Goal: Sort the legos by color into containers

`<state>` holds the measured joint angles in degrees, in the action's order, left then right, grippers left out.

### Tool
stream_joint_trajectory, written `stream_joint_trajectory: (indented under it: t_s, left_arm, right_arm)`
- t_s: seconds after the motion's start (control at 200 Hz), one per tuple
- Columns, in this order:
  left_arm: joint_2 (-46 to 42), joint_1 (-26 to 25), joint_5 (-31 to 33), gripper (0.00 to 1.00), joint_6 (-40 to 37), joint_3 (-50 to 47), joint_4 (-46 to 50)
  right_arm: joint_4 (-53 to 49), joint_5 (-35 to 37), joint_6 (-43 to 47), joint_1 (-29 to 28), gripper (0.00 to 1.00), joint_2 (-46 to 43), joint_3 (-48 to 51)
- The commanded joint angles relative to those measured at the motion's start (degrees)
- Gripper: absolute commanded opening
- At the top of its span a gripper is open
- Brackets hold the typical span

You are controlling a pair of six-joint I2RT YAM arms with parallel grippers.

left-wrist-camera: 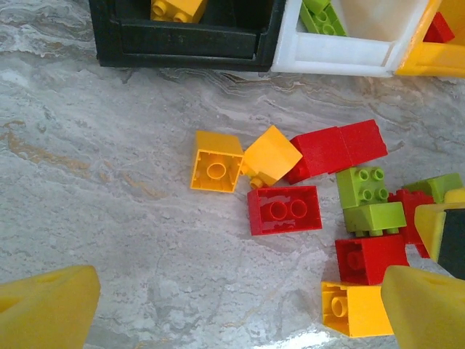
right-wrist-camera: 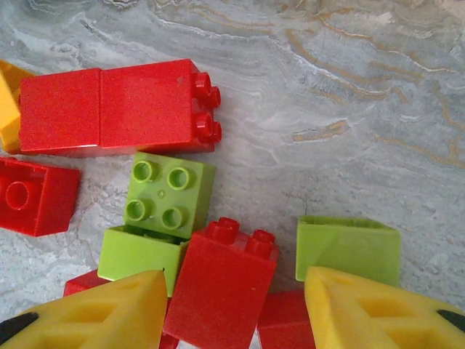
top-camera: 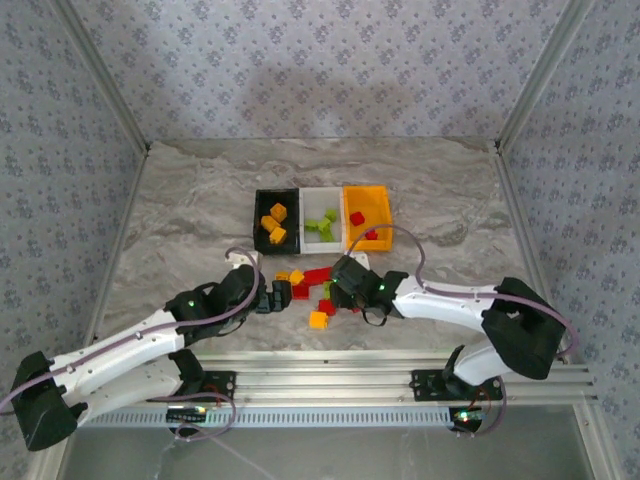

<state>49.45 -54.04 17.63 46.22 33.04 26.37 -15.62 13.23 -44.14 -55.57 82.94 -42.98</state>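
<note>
Three joined bins [top-camera: 320, 190], three yellow legos [top-camera: 277, 235] in black, left fingers [left-wrist-camera: 43, 309] released, right fingers [right-wrist-camera: 363, 309] released

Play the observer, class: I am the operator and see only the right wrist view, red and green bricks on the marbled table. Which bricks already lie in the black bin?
Observer: In the top view the black bin holds orange-yellow bricks.
Operator: What about the bin next to it?
Observer: The white bin, in the middle of the row, holds green bricks.
Operator: And the last one?
Observer: The orange-yellow bin holds red bricks.
</note>
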Motion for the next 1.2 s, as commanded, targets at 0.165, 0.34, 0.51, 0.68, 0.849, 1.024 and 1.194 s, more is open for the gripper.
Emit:
stream_joint_trajectory:
  t_s: [0.165, 0.34, 0.51, 0.68, 0.849, 1.024, 1.194]
  left_arm:
    - [-2.2, 1.5, 1.4, 0.99, 0.9, -1.6, 1.8]
    - [-3.1, 2.5, 0.6, 1.0, 1.1, -2.6, 1.7]
    - [-3.9, 3.2, 0.2, 0.99, 0.9, -3.0, 1.7]
    - [-3.9, 3.8, -0.4, 0.99, 1.0, -3.1, 1.0]
    - [-4.1, 4.2, -0.5, 0.99, 0.9, -3.1, 1.1]
    - [-4.2, 4.8, -1.1, 1.0, 0.8, -3.5, 1.2]
    - [-4.4, 5.4, -1.4, 1.0, 0.8, -4.1, 1.2]
  right_arm:
    - [-11.7, 5.9, -1.3, -1.1, 0.55, 6.3, -4.7]
    - [-17.1, 8.7, -3.4, -0.8, 0.48, 5.2, -2.7]
    - [-18.5, 10.5, -4.2, 1.3, 0.47, -1.3, 0.0]
    - [-16.6, 11.6, -0.6, 1.9, 0.52, -8.0, -0.3]
    - [-13.8, 7.1, -0.9, 0.8, 0.61, -8.6, -1.4]
    - [-13.3, 6.0, -3.8, -0.1, 0.66, -4.2, -0.6]
    - [-12.0, 5.6, -3.6, 0.2, 0.67, -1.0, -0.2]
